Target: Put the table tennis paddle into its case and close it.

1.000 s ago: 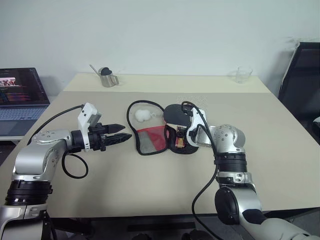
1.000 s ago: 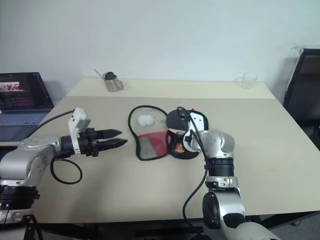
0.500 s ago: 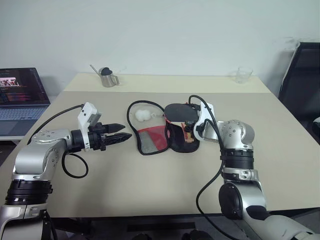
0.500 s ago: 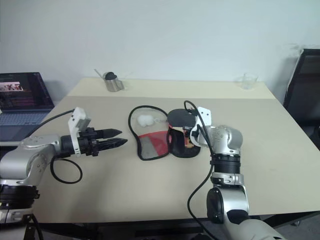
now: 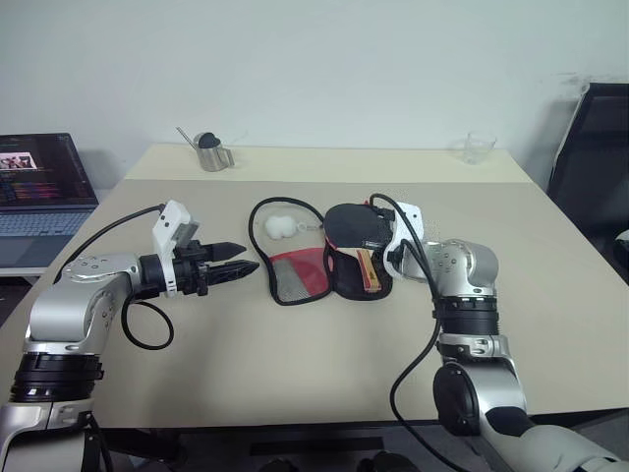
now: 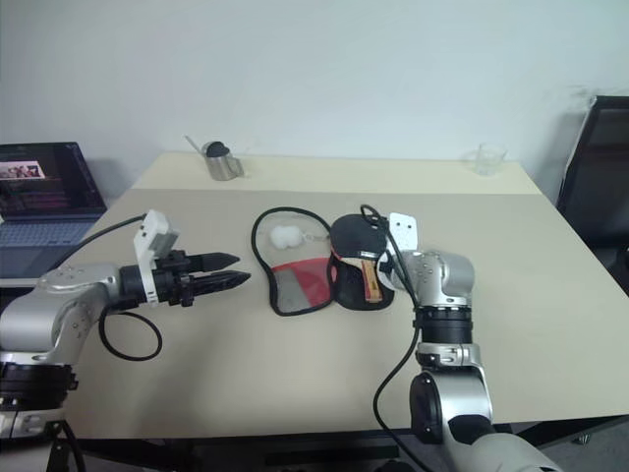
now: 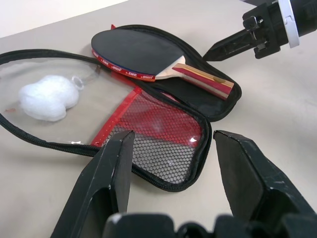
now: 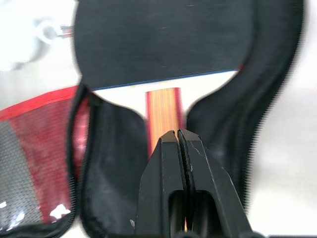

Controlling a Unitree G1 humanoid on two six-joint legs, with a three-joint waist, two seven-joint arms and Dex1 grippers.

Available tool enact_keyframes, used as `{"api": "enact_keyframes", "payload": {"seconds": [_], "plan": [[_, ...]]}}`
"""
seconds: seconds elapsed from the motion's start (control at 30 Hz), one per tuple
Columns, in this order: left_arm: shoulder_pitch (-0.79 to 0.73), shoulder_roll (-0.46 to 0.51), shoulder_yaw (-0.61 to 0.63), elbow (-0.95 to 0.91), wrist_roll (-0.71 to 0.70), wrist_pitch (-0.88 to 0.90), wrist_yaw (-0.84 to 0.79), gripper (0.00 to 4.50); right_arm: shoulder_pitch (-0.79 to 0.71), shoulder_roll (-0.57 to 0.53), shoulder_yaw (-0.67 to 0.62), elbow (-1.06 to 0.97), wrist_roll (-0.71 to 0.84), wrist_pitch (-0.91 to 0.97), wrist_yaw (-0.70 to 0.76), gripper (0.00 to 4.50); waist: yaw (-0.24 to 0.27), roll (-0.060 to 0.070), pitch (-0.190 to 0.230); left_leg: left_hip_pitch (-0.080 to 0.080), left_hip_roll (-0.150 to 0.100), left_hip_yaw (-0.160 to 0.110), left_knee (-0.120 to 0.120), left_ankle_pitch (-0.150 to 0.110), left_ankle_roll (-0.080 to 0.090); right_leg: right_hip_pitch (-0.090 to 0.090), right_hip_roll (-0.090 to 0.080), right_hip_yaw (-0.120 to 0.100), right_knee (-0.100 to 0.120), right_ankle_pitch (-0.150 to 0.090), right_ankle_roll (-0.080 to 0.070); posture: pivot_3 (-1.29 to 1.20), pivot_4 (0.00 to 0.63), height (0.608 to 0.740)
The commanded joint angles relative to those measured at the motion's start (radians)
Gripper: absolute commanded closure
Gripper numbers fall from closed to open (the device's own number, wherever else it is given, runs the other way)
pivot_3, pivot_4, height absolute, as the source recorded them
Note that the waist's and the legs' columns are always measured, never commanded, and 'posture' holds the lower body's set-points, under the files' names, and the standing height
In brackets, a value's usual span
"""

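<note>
Paddle (image 7: 148, 57) resting in open case (image 7: 163, 148): stiff, light, best gripped by handle; right gripper (image 8: 178, 136) clenched empty, left gripper (image 5: 234, 265) parted.

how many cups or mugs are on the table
2: a metal mug at the table's far left edge, and a clear glass cup at its far right edge. Nothing seems to hide any others.

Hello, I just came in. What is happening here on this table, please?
A humanoid robot is packing a table tennis paddle into its case. The case lies unzipped and spread open on the table, and the paddle rests on its black half. The right gripper, fingers shut, is beside the paddle's handle, holding nothing. The left gripper hovers open, left of the case. The case is not yet closed.
</note>
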Motion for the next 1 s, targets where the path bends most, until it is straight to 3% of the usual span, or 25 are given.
{"api": "enact_keyframes", "payload": {"seconds": [0.03, 0.27, 0.87, 0.97, 1.0], "plan": [[-0.017, 0.01, 0.016, -0.019, -0.001, -0.021, -0.003, 1.71, -0.032, 0.002, 0.033, -0.027, 0.003, -0.04, 0.043, 4.08, 0.0, 0.0, 0.0, 0.0, 0.0, 0.0, 0.0, 0.0, 0.0, 0.0, 0.0, 0.0, 0.0, 0.0, 0.0, 0.0, 0.15, 0.74], [-0.003, 0.017, 0.028, -0.035, -0.009, -0.013, -0.001, 1.71, -0.045, 0.005, 0.019, 0.009, -0.019, -0.048, 0.034, 1.93, 0.001, 0.0, 0.0, 0.0, 0.0, 0.0, 0.0, 0.0, 0.0, 0.0, 0.0, 0.0, 0.0, 0.0, 0.0, 0.0, 0.15, 0.74], [0.025, 0.018, 0.039, -0.073, -0.023, 0.012, 0.012, 1.71, 0.073, 0.03, 0.134, 0.089, -0.107, -0.109, 0.062, 1.93, 0.001, -0.002, -0.002, 0.002, 0.0, 0.0, 0.001, 0.0, 0.0, 0.002, 0.0, 0.0, 0.001, 0.0, 0.0, 0.0, 0.15, 0.74], [0.029, 0.021, 0.044, -0.077, -0.024, 0.014, 0.014, 1.71, 0.07, 0.024, 0.141, 0.111, -0.123, -0.138, 0.062, 2.49, -0.002, -0.002, -0.002, 0.002, 0.0, 0.0, 0.001, 0.0, 0.0, 0.002, 0.0, 0.0, 0.001, 0.0, 0.0, 0.0, 0.15, 0.74], [0.03, 0.022, 0.045, -0.079, -0.024, 0.015, 0.014, 1.71, 0.067, 0.022, 0.141, 0.121, -0.126, -0.146, 0.063, 2.49, -0.003, -0.003, -0.002, 0.002, 0.0, 0.0, 0.001, 0.0, 0.0, 0.002, 0.0, 0.0, 0.001, 0.0, 0.0, 0.0, 0.15, 0.74]]}}
